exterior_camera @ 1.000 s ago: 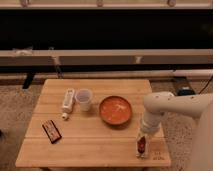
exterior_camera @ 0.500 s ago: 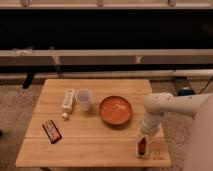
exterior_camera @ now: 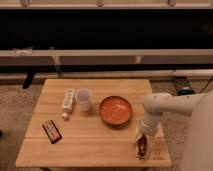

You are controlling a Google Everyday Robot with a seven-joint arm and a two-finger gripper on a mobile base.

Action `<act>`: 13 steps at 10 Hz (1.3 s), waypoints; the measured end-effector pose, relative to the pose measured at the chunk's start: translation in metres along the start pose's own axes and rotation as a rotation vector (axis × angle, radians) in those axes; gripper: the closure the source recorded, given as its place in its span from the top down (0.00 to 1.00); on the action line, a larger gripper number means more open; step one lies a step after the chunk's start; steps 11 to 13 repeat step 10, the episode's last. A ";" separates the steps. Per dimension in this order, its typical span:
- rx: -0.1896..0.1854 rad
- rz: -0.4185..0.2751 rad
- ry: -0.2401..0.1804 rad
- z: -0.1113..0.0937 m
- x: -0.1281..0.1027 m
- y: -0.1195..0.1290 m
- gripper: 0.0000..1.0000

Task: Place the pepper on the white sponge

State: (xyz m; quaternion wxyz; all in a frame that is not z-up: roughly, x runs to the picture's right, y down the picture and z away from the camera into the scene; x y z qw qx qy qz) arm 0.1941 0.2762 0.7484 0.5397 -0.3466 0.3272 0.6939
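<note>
The slim dark red pepper [exterior_camera: 143,149] lies near the front right edge of the wooden table [exterior_camera: 90,145]. A pale white bit just beside and under it looks like the white sponge [exterior_camera: 136,140], mostly hidden by the pepper and my hand. My gripper [exterior_camera: 143,136] hangs from the white arm [exterior_camera: 165,104], which reaches in from the right. It points down at a slight tilt, right over the pepper's upper end. Whether it touches the pepper cannot be told.
An orange bowl [exterior_camera: 115,110] sits just left of the arm. A white cup [exterior_camera: 83,99] and a long white remote-like stick [exterior_camera: 68,101] stand at the left. A flat dark bar with red markings [exterior_camera: 51,131] lies front left.
</note>
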 end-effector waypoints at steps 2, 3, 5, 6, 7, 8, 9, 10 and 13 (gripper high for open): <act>-0.006 0.006 -0.019 -0.006 0.002 -0.002 0.80; -0.010 0.011 -0.033 -0.011 0.003 -0.003 0.80; -0.021 0.005 -0.080 -0.025 0.007 -0.003 0.80; -0.027 0.000 -0.110 -0.036 0.011 -0.003 0.80; -0.027 0.000 -0.116 -0.039 0.011 -0.003 0.80; -0.027 -0.003 -0.116 -0.038 0.011 -0.002 0.80; -0.028 -0.006 -0.115 -0.038 0.011 0.000 0.80; -0.027 -0.005 -0.116 -0.038 0.011 -0.001 0.80; -0.027 -0.005 -0.116 -0.038 0.011 -0.001 0.80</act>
